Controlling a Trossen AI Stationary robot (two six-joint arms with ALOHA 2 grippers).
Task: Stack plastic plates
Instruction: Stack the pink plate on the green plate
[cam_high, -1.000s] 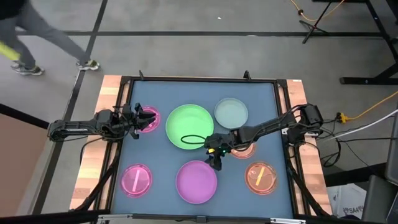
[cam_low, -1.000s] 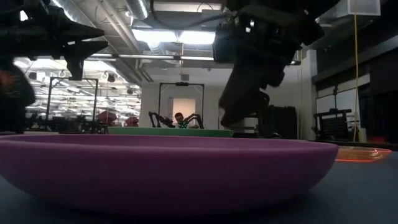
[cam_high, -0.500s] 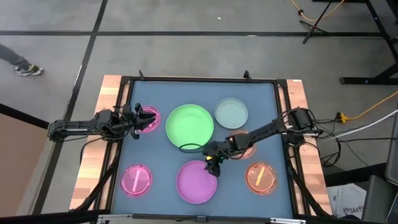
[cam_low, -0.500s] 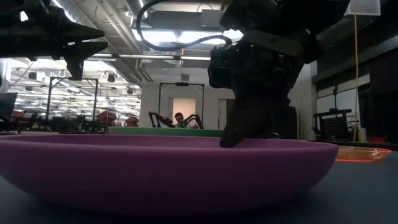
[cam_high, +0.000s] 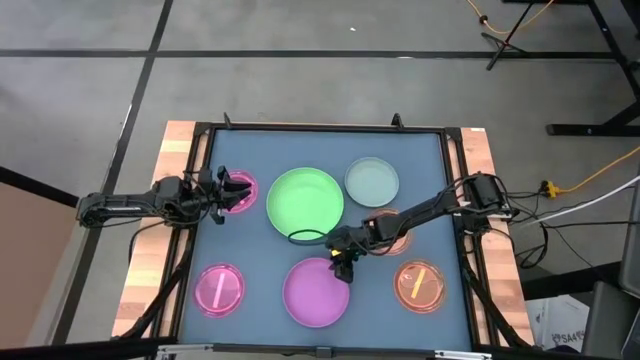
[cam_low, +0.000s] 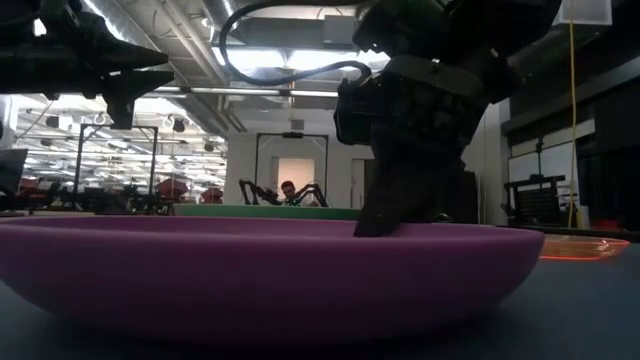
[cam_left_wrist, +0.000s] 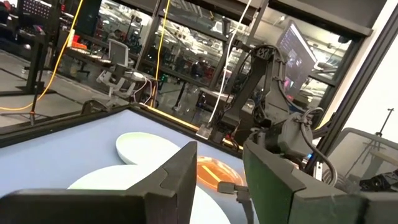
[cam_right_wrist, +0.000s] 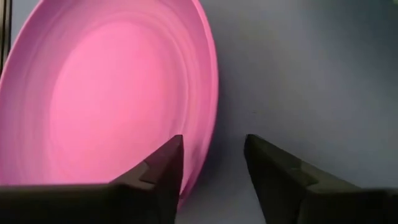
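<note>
The purple plate (cam_high: 314, 293) lies flat near the table's near edge. My right gripper (cam_high: 346, 264) is open at its far-right rim. In the right wrist view (cam_right_wrist: 211, 168), one finger stands inside the rim (cam_right_wrist: 210, 118) and one outside it, and I see no touch. My left gripper (cam_high: 228, 190) is open and hovers above a small pink plate (cam_high: 240, 196) at the far left. The green plate (cam_high: 305, 203), the blue-grey plate (cam_high: 372, 181), a second pink plate (cam_high: 219, 289) and an orange plate (cam_high: 420, 284) all rest flat. Another orange plate (cam_high: 395, 240) is partly hidden under my right arm.
A black raised frame (cam_high: 320, 128) borders the blue mat. Bare mat shows between the green plate and the purple plate, and between the purple plate and the near orange plate. In the low view the purple plate (cam_low: 250, 280) fills the foreground.
My right gripper moved toward the table's near edge and came down onto the purple plate's far-right rim, then held still there. The plates have not moved.
</note>
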